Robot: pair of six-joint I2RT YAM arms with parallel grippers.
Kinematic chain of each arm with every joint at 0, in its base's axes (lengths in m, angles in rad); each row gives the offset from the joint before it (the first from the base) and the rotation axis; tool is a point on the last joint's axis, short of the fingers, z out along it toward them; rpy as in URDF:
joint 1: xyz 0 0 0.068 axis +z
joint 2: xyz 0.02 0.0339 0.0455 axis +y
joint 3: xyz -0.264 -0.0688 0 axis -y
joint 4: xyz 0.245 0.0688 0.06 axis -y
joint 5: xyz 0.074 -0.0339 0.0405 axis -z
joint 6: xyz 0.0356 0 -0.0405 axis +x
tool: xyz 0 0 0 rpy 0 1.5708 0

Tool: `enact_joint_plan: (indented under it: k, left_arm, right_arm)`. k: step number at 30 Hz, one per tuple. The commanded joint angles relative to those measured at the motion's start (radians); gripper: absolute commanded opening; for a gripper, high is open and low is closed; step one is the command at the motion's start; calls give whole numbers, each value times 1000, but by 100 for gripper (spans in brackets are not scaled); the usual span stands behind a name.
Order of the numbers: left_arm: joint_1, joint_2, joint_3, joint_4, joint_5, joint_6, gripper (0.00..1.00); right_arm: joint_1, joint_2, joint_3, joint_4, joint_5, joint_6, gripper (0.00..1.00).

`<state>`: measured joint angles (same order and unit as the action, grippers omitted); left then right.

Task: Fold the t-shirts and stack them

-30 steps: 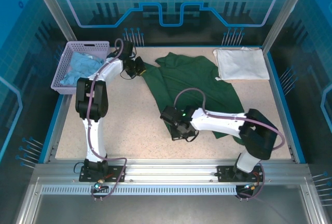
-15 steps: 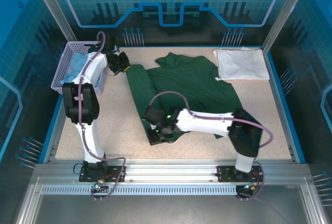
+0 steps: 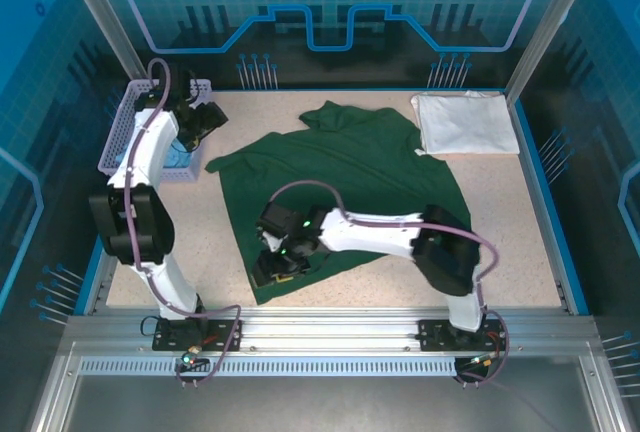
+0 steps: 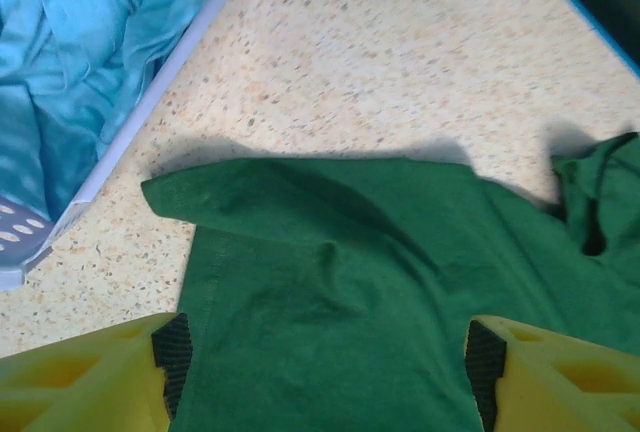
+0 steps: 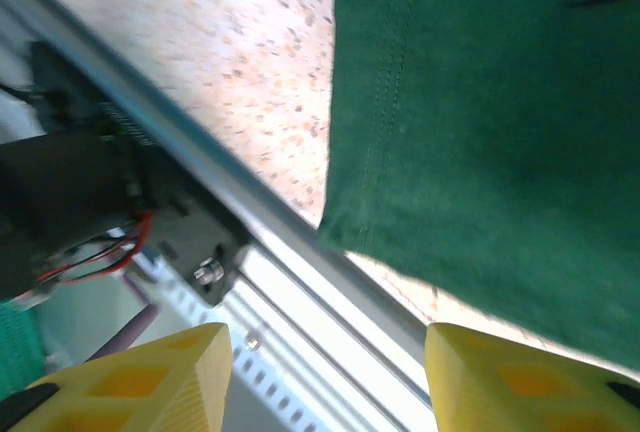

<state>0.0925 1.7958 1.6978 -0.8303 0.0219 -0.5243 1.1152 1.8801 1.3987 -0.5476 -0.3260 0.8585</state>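
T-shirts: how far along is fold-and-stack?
Done: white t-shirt lies folded at the far right corner. In hand: nothing; green t-shirt lies spread out, unfolded, left gripper and right gripper open near its corners. Left: fold the green one, stack it with the white.

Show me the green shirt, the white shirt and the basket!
green shirt [image 3: 350, 167], top view, middle of the spread cloth
white shirt [image 3: 465, 122], top view, middle of the folded cloth
basket [image 3: 116, 137], top view, left wall
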Motion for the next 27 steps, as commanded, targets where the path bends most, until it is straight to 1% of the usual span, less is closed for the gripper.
enact_joint_plan:
  k: [1,3,5,6,7,10,13,16,19,23,27]
  left_arm:
    - [-78,-16,-7,39,5,-15,69]
    - [-146,28,-11,59,34,-20,59]
    - [-208,78,-23,83,44,-30,49]
    - [-235,113,-24,93,50,-35,49]
    - [-251,144,-26,99,54,-43,49]
    - [-286,240,-39,149,76,-84,48]
    - [-296,316,-30,189,77,-120,48]
    - [-300,423,66,153,61,-116,49]
    - [-300,519,181,105,39,-102,50]
    - [-298,621,335,35,-17,-68,51]
    - [-283,714,493,-29,-40,-40,51]
  right_arm:
    - [-139,-200,-102,20,9,-14,55]
    - [-257,-294,-184,-38,93,-28,55]
    - [-378,-362,-261,-66,132,-36,55]
    - [-457,-401,-314,-86,168,-42,54]
    - [-506,-423,-346,-92,184,-44,54]
    - [-696,-492,-491,-52,166,-52,54]
    - [-800,-492,-577,-38,188,-69,54]
    - [-874,-460,-628,-12,174,-67,55]
    - [-908,-427,-669,28,154,-40,57]
    - [-893,-384,-672,42,126,-18,59]
    - [-831,-368,-699,78,112,47,60]
